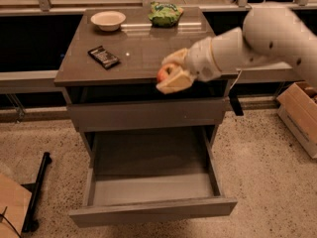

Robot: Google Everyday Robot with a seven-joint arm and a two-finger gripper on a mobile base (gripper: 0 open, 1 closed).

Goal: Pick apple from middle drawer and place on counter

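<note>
My gripper (171,73) is shut on the small red apple (163,73) and holds it just above the front edge of the counter (138,51), right of its middle. The white arm reaches in from the upper right. The middle drawer (151,180) stands pulled out below, its tray bare. The counter is a glossy grey-brown slab on top of the cabinet.
On the counter are a cream bowl (108,20) at the back left, a green snack bag (165,14) at the back middle, and a dark flat packet (103,57) at the left. A cardboard box (301,113) stands on the floor at right. A black pole (37,190) lies at lower left.
</note>
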